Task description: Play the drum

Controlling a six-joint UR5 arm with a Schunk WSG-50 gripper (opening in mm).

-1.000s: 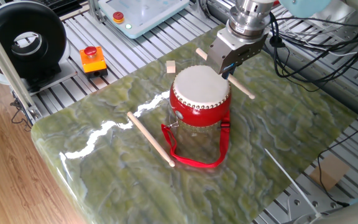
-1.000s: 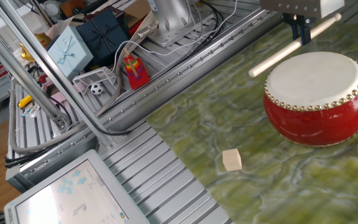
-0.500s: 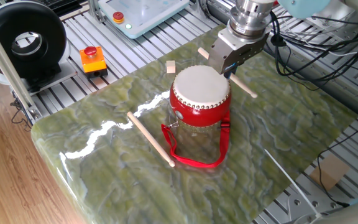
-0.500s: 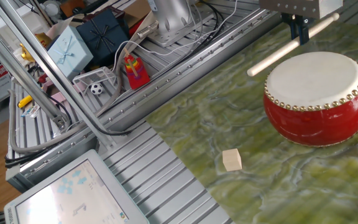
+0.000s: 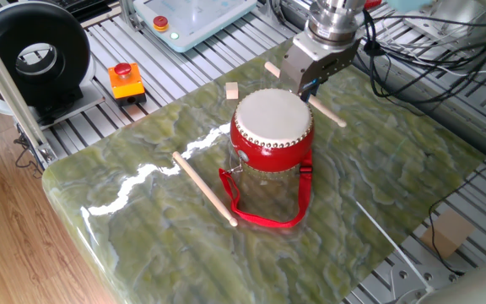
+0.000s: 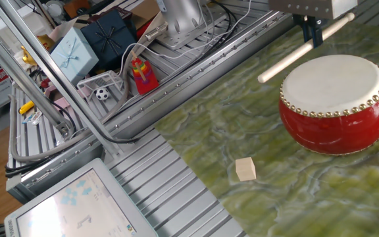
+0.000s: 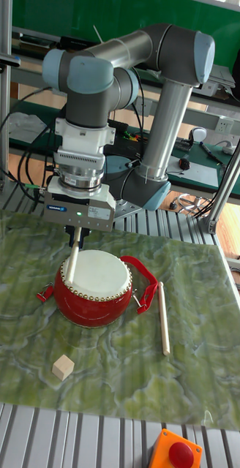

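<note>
The round red drum (image 5: 272, 132) (image 6: 334, 99) (image 7: 93, 287) stands upright in the middle of the green marbled table, off-white head up, its red strap (image 5: 264, 215) trailing toward the front. My gripper (image 5: 309, 89) (image 6: 310, 34) (image 7: 77, 235) hangs just beyond the drum's far rim, shut on a thin wooden stick (image 5: 330, 116) (image 6: 288, 60) (image 7: 72, 262). The stick lies nearly level and slants over the rim. Whether it touches the skin cannot be told.
A second wooden stick (image 5: 203, 187) (image 7: 162, 307) lies on the table beside the drum. A small wooden cube (image 5: 232, 90) (image 6: 245, 168) (image 7: 62, 366) sits near the table edge. A red push button on an orange box (image 5: 126, 78) stands on the slatted frame.
The gripper and its stick have shifted a little away from the drum. The drum and the loose stick have not moved.
</note>
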